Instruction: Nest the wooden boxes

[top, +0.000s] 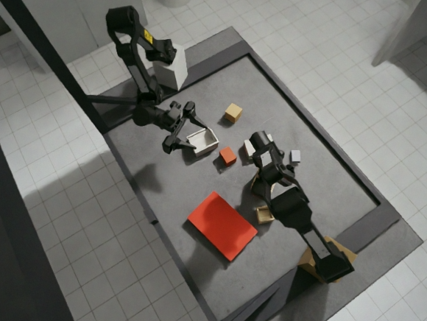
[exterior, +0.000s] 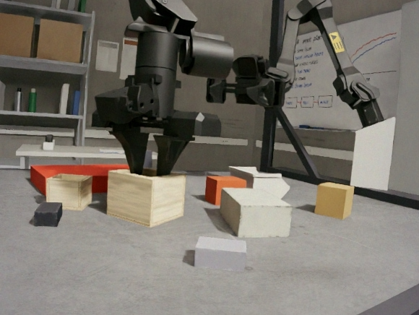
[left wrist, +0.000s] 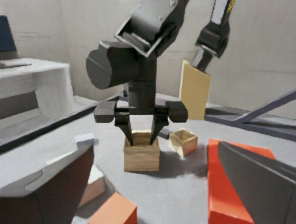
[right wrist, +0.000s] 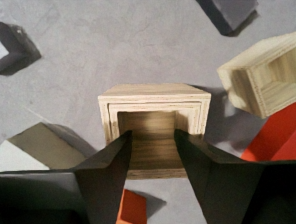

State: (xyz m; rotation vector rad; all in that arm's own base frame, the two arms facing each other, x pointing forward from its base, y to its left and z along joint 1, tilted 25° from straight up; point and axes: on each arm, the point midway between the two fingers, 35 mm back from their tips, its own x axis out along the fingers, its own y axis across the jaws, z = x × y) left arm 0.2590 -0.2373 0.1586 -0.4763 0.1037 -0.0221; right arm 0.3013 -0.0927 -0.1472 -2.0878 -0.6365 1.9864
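Observation:
The largest wooden box (exterior: 146,199) stands upright on the table, and the middle wooden box (right wrist: 154,131) sits nested inside it, open side up. My right gripper (exterior: 152,167) reaches down into it from above and is shut on the middle box; it also shows in the left wrist view (left wrist: 142,136). The smallest wooden box (exterior: 68,191) stands upright and apart beside the pair, and it also shows in the top view (top: 264,214). My left gripper (top: 185,129) is open, with its fingers on either side of a white open box (top: 202,140).
A flat red slab (top: 222,224) lies near the small box. An orange cube (top: 228,155), a tan cube (top: 233,112), a white block (exterior: 254,213), a small grey block (exterior: 220,253) and a dark block (exterior: 48,214) lie scattered around.

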